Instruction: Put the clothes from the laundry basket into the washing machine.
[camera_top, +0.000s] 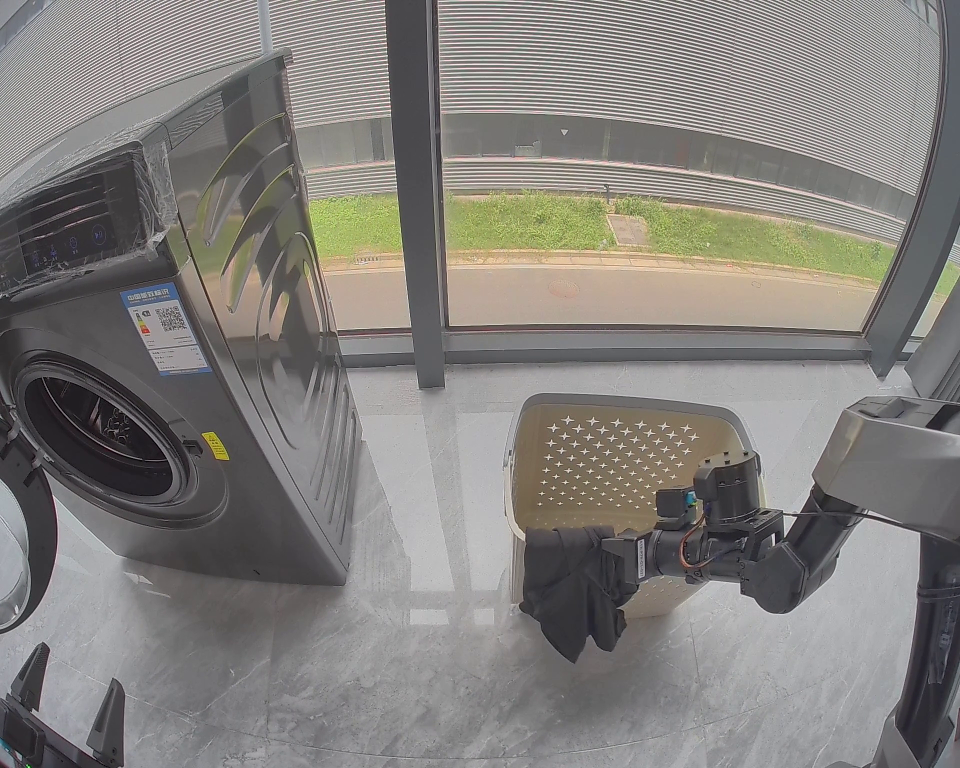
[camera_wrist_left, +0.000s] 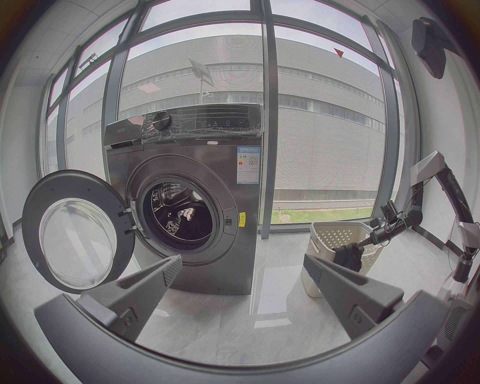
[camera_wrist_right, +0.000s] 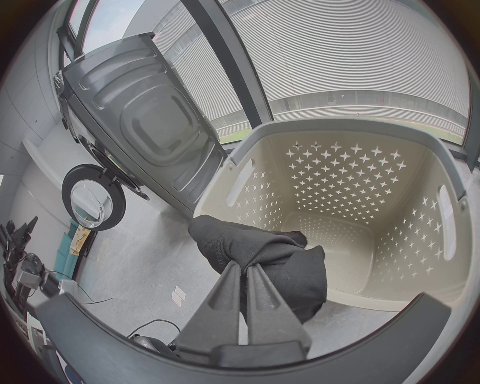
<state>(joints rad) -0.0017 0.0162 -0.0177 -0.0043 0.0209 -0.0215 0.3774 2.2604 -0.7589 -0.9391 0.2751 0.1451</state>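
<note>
Two grippers to cover, so starting with the busy one. The right gripper (camera_wrist_right: 241, 267) has its jaws pinched tight together on a fold of a black garment (camera_wrist_right: 270, 260), gripping it right at the bunched-up top. From the head view that gripper (camera_top: 612, 560) sits at the near left corner of the laundry basket (camera_top: 620, 410). The garment (camera_top: 570, 590) hangs down from it in a loose clump over the basket's near wall, on the outside, with the bottom end dangling well above the floor (camera_top: 430, 650).

The basket is a cream plastic one with little star cutouts in the walls and slot handles, and its rim (camera_wrist_right: 350, 125) is grey. It stands on the grey marble floor just in front of the big window (camera_top: 650, 150), off to the right of the washing machine (camera_top: 250, 300) and a bit apart from it.

The left gripper (camera_wrist_left: 241, 261) has its jaws spread wide with nothing between them. It's low down at the near left (camera_top: 72, 690), in front of the machine.

The machine is a grey front loader. Its round door (camera_wrist_left: 75, 230) is swung fully open to the left, and the drum (camera_wrist_left: 180, 215) already has some dark clothes (camera_wrist_left: 192, 227) lying in the bottom with a pale bit on top.
</note>
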